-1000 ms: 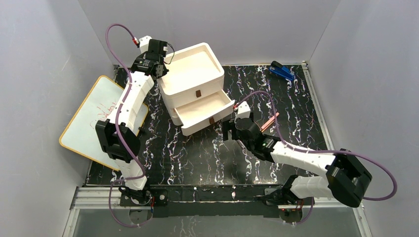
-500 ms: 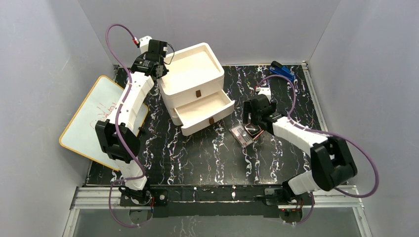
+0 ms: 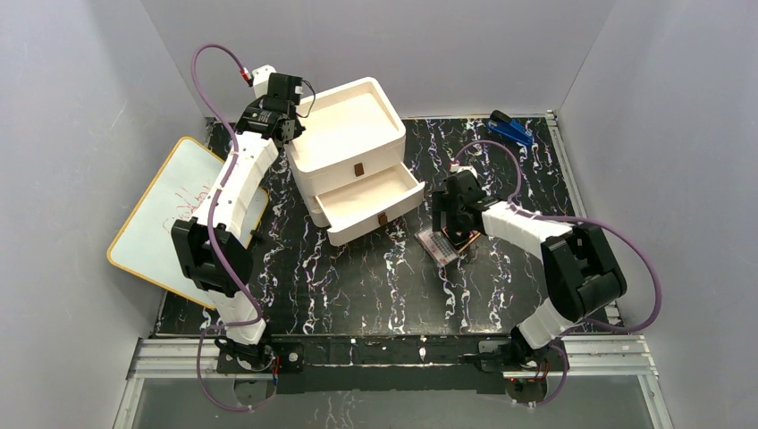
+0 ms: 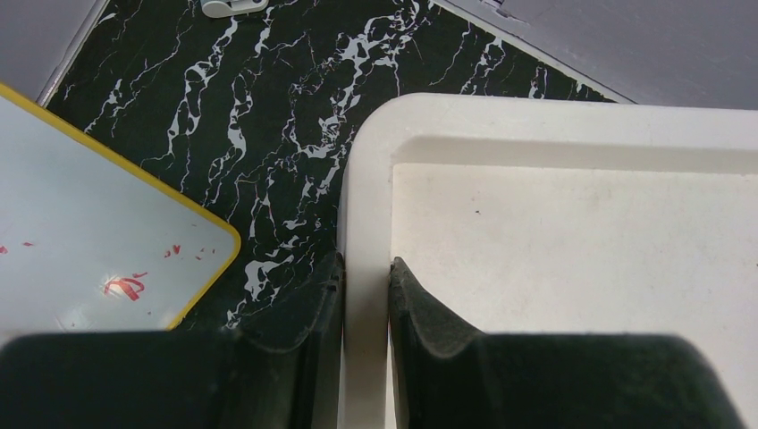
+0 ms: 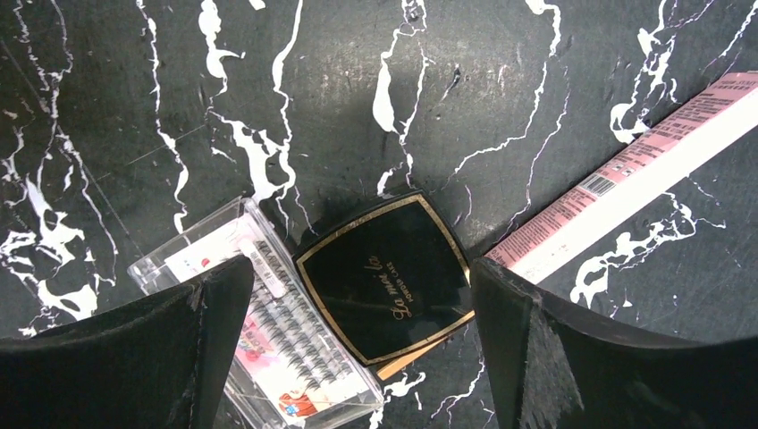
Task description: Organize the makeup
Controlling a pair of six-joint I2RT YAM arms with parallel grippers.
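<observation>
A square black compact (image 5: 384, 286) with gold trim lies on the black marbled mat. It overlaps a clear rectangular eyelash case (image 5: 268, 340) on its left. A thin pink-and-white stick (image 5: 626, 174) lies at its right. My right gripper (image 5: 357, 268) is open right above them, one finger on each side of the compact; in the top view the right gripper (image 3: 451, 225) covers the compact beside the eyelash case (image 3: 434, 245). My left gripper (image 4: 365, 264) is shut on the rim of the white drawer unit (image 4: 554, 268), at its back left corner (image 3: 288, 125). The sponge and puff are out of view.
The drawer unit (image 3: 349, 125) has its lower drawer (image 3: 371, 198) pulled open toward the front. A blue stapler-like object (image 3: 511, 130) lies at the back right. A yellow-edged whiteboard (image 3: 174, 219) lies off the mat's left edge.
My right arm swung from in front of the open drawer to the right, uncovering the eyelash case and compact, then settled over them. The left arm has not moved.
</observation>
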